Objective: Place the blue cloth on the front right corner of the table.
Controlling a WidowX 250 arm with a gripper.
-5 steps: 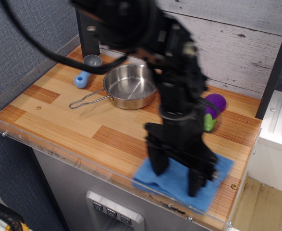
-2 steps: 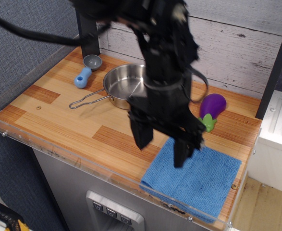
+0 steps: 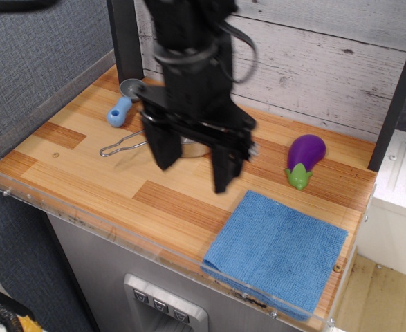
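Observation:
The blue cloth (image 3: 277, 251) lies flat and spread out on the front right corner of the wooden table (image 3: 85, 176), up against the clear acrylic rim. My gripper (image 3: 192, 164) hangs open and empty above the table's middle, up and to the left of the cloth, with its two black fingers (image 3: 225, 166) spread wide. It is apart from the cloth. The arm hides most of the steel pan behind it.
A steel pan's wire handle (image 3: 122, 144) shows left of the arm. A small light-blue handled utensil (image 3: 122, 105) lies at the back left. A purple toy eggplant (image 3: 303, 158) sits behind the cloth. A black post (image 3: 123, 38) stands at the back.
The gripper has let go of the cloth, risen and moved back and to the left. The cloth now lies flat and uncovered on the front right corner.

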